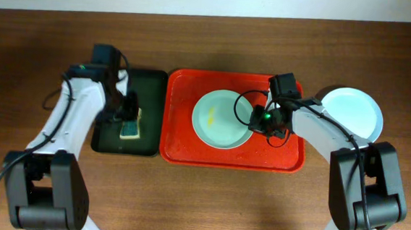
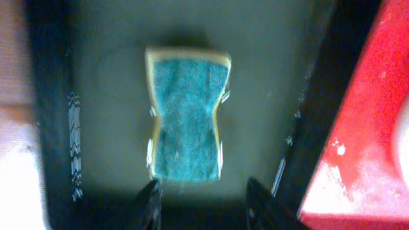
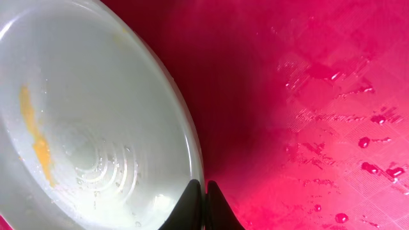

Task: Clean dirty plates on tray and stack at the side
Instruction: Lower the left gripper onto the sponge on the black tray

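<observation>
On red tray (image 1: 289, 161), right tool (image 3: 204, 195) clamped on mint plate (image 3: 96, 115); left tool (image 2: 201, 206) apart over sponge (image 2: 186, 115).

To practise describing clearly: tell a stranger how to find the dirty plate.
Find the big red tray. The mint-green plate lies in it. Unlike the pale blue plate on the wooden table to the right, it carries a yellow smear.

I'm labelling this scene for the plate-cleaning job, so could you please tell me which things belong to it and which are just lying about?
Belong to the job: red tray; green plate, with a yellow smear; blue plate, off to the side; sponge.

Lying about: dark tray, which only holds the sponge.
</observation>
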Motion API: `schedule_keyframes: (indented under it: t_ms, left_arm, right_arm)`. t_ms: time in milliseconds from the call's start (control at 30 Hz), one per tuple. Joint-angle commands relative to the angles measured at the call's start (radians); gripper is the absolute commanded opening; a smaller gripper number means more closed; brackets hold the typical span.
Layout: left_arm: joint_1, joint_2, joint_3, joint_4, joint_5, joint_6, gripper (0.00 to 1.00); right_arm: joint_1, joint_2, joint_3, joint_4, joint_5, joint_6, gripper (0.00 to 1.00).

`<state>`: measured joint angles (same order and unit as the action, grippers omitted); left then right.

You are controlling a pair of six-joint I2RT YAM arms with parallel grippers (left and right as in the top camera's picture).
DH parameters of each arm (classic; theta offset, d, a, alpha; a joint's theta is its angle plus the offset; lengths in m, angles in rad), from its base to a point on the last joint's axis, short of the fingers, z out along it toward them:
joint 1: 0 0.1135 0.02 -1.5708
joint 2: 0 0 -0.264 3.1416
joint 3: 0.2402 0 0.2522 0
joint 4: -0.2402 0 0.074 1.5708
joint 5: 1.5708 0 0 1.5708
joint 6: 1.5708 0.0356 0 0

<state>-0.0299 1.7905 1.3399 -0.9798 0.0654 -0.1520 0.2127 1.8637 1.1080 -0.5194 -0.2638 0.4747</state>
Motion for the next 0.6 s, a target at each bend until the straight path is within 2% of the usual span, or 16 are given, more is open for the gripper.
schedule_keyframes:
  t_ms: [0, 33, 100, 133, 300, 467, 567]
  left_arm:
    - [-0.006, -0.005, -0.148, 0.131, 0.013, 0.016, 0.53]
    - [-0.006, -0.005, -0.167, 0.162, 0.006, 0.017, 0.51]
    - [-0.006, -0.005, -0.174, 0.195, -0.013, 0.017, 0.4]
    - [-0.006, -0.005, -0.174, 0.211, -0.014, 0.02, 0.38]
    - [-0.006, -0.005, -0.174, 0.252, -0.028, 0.038, 0.41]
    - [-0.006, -0.005, -0.174, 0.282, -0.06, 0.037, 0.31]
    - [-0.006, -0.005, -0.174, 0.298, -0.088, 0.034, 0.31]
  right_arm:
    - [-0.004, -0.004, -0.01, -0.009, 0.031, -0.003, 0.04]
    - [-0.003, -0.004, -0.01, -0.009, 0.031, -0.003, 0.04]
    - [-0.003, -0.004, -0.01, -0.009, 0.031, -0.003, 0.04]
    - [-0.003, -0.004, -0.01, -0.008, 0.031, -0.003, 0.04]
    - [-0.003, -0.004, -0.01, -0.009, 0.031, -0.003, 0.04]
    - [-0.003, -0.004, -0.01, -0.009, 0.031, -0.002, 0.04]
    - [-0.003, -0.004, -0.01, -0.008, 0.032, -0.003, 0.04]
